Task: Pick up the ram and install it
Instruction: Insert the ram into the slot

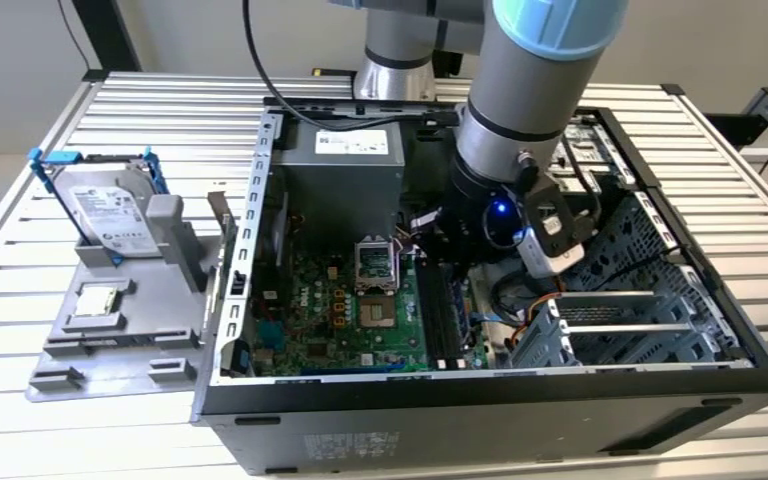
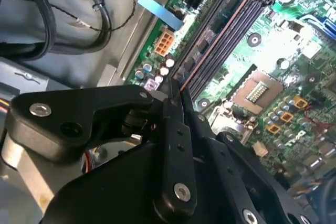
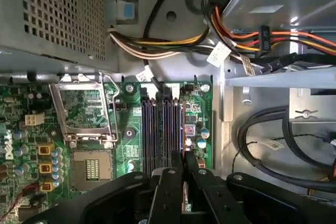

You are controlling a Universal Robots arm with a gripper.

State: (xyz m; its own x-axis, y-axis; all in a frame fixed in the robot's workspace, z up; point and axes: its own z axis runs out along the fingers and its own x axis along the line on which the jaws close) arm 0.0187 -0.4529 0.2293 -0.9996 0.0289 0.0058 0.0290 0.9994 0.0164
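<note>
Ram (image 2: 227, 14) sits edge-on, pinched between the 2 fingers (image 3: 170, 187), which are drawn together on it with only the thin board between them. In the second wrist view its long axis runs straight out from the fingertips, parallel to the 4 black memory slots (image 3: 157, 129), and I judge it's over the outermost slot. I can't tell if it's seated. Further out on the motherboard (image 3: 126, 145) is the open CPU socket (image 3: 84, 119). It's all inside the computer case (image 1: 491, 420) on the tabletop (image 1: 157, 110).
</note>
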